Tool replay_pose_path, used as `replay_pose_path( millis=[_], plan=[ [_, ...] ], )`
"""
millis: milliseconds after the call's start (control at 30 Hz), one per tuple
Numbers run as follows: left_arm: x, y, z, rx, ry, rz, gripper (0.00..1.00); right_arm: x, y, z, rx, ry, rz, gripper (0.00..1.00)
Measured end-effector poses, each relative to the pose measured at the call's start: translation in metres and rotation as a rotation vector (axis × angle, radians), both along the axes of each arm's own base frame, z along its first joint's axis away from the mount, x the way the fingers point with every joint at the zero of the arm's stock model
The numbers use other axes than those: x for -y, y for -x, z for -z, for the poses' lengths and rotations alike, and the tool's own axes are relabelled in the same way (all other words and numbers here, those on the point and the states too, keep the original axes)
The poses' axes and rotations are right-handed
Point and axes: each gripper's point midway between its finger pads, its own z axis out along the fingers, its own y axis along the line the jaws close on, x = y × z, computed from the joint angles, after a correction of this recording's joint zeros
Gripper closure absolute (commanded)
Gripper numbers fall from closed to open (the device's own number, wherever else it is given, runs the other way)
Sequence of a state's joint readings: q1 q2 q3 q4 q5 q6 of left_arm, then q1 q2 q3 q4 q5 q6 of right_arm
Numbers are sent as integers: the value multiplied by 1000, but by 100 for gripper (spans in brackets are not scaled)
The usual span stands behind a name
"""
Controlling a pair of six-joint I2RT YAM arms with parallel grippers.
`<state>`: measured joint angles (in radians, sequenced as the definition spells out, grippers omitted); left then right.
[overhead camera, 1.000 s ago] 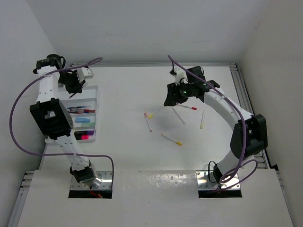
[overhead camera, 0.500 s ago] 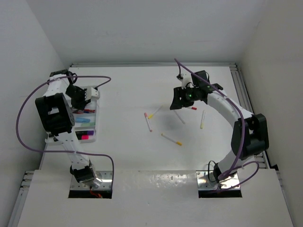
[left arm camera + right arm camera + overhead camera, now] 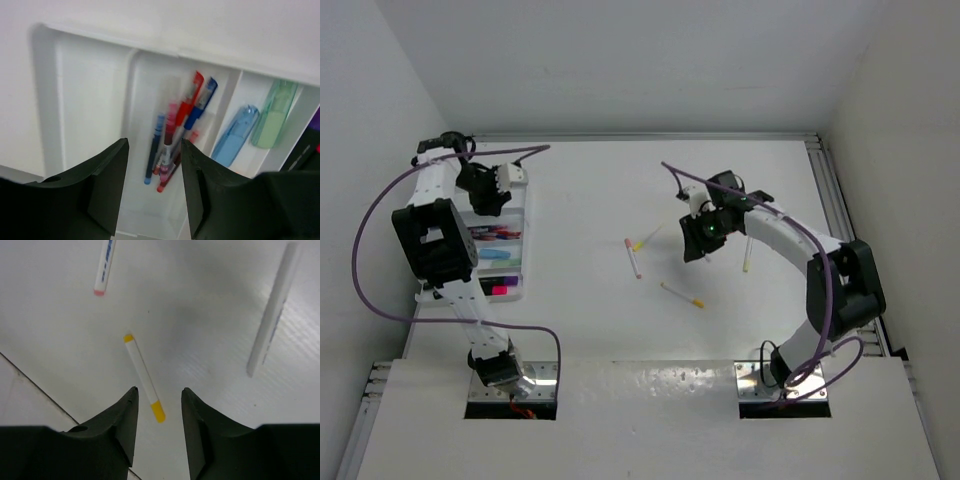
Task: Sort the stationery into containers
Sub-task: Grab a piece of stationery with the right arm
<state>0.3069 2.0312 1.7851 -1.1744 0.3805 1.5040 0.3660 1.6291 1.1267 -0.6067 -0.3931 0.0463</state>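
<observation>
Surface [image 3: 580, 200]: white, flat, walled on the left, far and right sides, with a seam across it towards the near edge. Tray [image 3: 524, 262]: white, divided, lying at the left edge, its long side along the wall. Loose pens, four clearly visible from above and two mostly hidden by the right gripper, all lying flat around the middle. The pink-tipped pen [image 3: 633, 257] and the yellow-tipped pen [image 3: 646, 239] are just beside each other, spreading apart. The pen with yellow ends [image 3: 681, 294] is nearer the arms, apart from the pair. The right-hand pen [image 3: 747, 254] is well right of them. Two metal plates, left [image 3: 545, 375] and right [image 3: 750, 375], sit at the near edge.
</observation>
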Motion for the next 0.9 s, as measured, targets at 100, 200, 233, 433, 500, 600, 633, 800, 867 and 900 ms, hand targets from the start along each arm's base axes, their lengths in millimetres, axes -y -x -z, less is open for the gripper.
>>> replay_pose_path(
  millis=[100, 200, 233, 433, 500, 600, 633, 800, 867, 900],
  plan=[
    [17, -13, -33, 96, 103, -30, 47, -1, 33, 24, -37, 75, -74, 64],
    [40, -11, -80, 200, 211, -45, 43, 2, 62, 42, -61, 133, -131, 64],
    [48, -8, -98, 241, 243, -41, 42, 4, 71, 48, -70, 154, -145, 64],
    [107, 36, -181, 421, 379, 12, 41, 16, 81, 67, -55, 232, -149, 65],
    [130, 52, -189, 436, 412, 44, 39, 19, 80, 71, -39, 253, -147, 65],
    [158, 71, -192, 443, 460, 81, 38, 19, 80, 75, -21, 270, -153, 65],
    [164, 77, -191, 443, 475, 81, 38, 18, 80, 75, -16, 275, -157, 65],
    [176, 86, -187, 437, 507, 72, 38, 11, 84, 82, -15, 290, -192, 65],
    [179, 85, -188, 440, 513, 75, 38, 9, 88, 86, -22, 299, -206, 65],
    [180, 85, -189, 443, 515, 77, 38, 8, 89, 88, -26, 303, -213, 65]
  ],
)
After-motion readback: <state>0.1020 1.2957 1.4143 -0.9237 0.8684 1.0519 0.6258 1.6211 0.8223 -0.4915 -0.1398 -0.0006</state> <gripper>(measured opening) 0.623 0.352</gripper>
